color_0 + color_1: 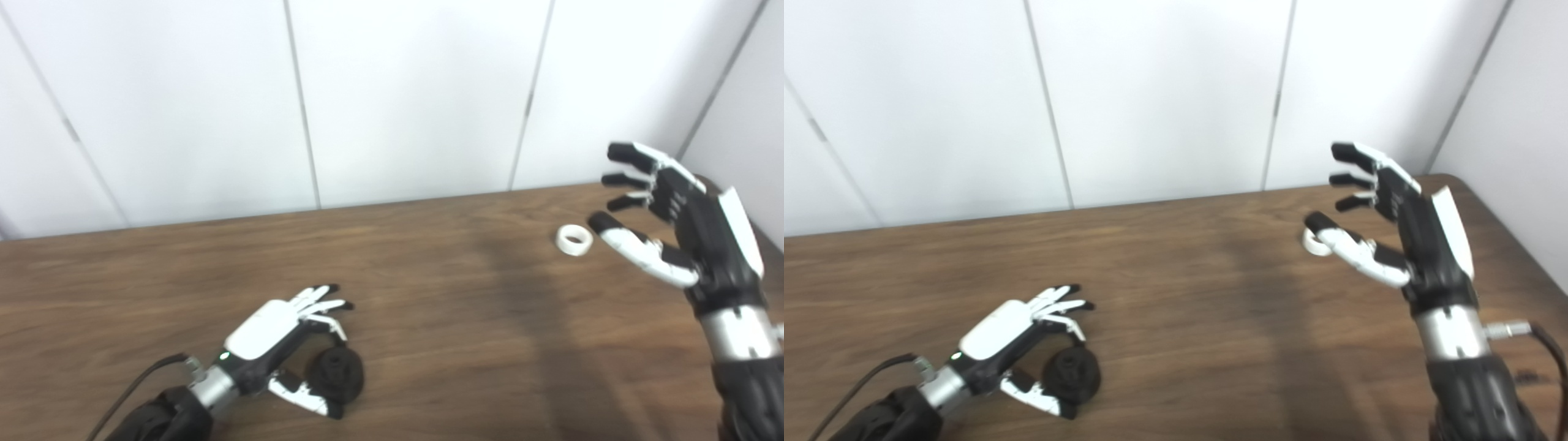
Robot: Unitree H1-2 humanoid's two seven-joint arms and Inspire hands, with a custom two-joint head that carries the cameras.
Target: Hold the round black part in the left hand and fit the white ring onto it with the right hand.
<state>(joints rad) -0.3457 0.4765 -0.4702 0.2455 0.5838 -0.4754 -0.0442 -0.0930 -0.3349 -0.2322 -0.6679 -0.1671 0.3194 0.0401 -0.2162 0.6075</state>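
The round black part [338, 371] lies on the wooden table [441, 288] near the front left. My left hand [275, 334] is low over the table, spread around the part, with its fingers at the part's far side and its thumb at the near side; it holds the part between a bent finger and the thumb. The white ring [574, 239] lies flat on the table at the back right. My right hand [680, 226] hovers just right of the ring, raised, fingers spread and empty. In the right eye view the thumb partly covers the ring [1311, 242].
White wall panels [416, 98] stand along the table's far edge. The table's right edge and rounded corner [1488, 202] lie close behind my right hand. A black cable [131, 383] trails from the left wrist.
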